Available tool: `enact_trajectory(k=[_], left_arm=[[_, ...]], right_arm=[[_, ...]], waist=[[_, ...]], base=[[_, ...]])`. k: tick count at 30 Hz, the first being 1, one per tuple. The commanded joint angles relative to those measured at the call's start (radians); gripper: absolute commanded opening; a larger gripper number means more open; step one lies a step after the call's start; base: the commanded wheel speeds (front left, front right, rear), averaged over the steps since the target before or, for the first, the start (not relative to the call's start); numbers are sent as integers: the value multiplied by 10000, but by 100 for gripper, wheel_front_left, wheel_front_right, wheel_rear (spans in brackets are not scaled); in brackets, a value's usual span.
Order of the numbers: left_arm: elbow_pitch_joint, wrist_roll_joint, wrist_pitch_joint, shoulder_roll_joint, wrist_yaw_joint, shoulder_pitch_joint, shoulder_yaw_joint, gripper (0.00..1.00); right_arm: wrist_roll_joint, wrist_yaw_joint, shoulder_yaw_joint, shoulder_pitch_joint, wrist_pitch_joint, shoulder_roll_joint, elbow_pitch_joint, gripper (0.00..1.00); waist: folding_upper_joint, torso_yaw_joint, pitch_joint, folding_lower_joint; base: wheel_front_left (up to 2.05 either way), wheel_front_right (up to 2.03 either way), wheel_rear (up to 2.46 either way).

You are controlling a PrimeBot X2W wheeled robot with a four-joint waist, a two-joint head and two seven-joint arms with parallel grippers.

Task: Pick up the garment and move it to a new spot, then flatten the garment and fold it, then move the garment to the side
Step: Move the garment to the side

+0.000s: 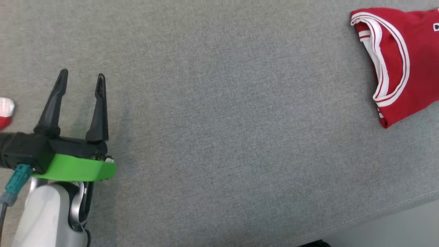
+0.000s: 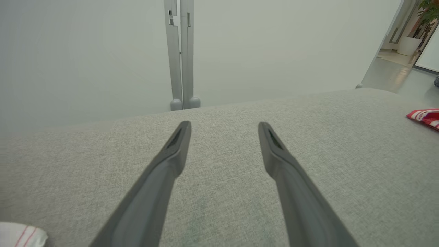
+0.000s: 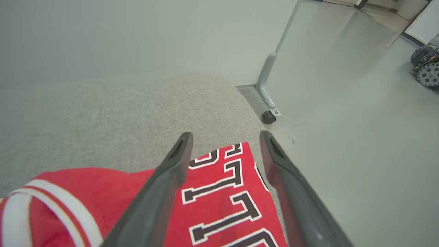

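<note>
**Folded jersey lies at the far right, both grippers open**

The garment [image 1: 401, 61], a red jersey with white trim and black-and-white lettering, lies folded on the grey fabric surface [image 1: 223, 137] at the far right of the head view. Its banded neckline faces left and its right part runs past the picture's edge. In the right wrist view it sits close to the surface's right-hand edge, with pale floor [image 3: 343, 154] beyond.

The right gripper [image 3: 226, 134] hangs over the lettered part of the jersey, its two dark fingers spread wide with nothing pinched between them. Whether the fingertips touch the cloth cannot be told.

The left gripper [image 1: 82, 74] is at the near left, well apart from the jersey, over bare grey fabric. Its fingers also stand wide and hold nothing.

A small white and red cloth item [image 1: 5, 111] shows at the left edge, just beside the left gripper. A grey partition post [image 2: 181, 55] stands behind the surface's far edge.
</note>
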Motion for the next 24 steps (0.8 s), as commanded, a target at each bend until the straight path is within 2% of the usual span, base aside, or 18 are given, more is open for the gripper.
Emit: enact_trajectory(k=[1,9,13,19,24], left_arm=[[139,-53,-138,-65,82,239,66,100],[958,-457,-485,-394,400,1212,471,100],[1243,-594,-539,-553,508,1824,602,100],[1430,-719,-584,-739,580,2539,605,100],[1486,-771,-573,-783,541,2860,496,100]], right_arm=[[-227,2,-197,148,-38,25,-343,100],[-1171,2,-1317,1917,-36,618,-2781,100],[-1531,2,-1448,3068,-37,1044,-3980,100],[-1987,2,-1965,4679,-38,1328,-5540,100],[-2610,2,-2776,6214,-38,1507,-7048,100]], waist=[[0,213,-1052,-1],[0,567,-3273,-1],[0,669,-4223,-1],[0,937,-5071,-1],[0,1246,-5318,-1]], base=[[0,0,0],[0,0,0],[0,0,0],[0,0,0],[0,0,0]])
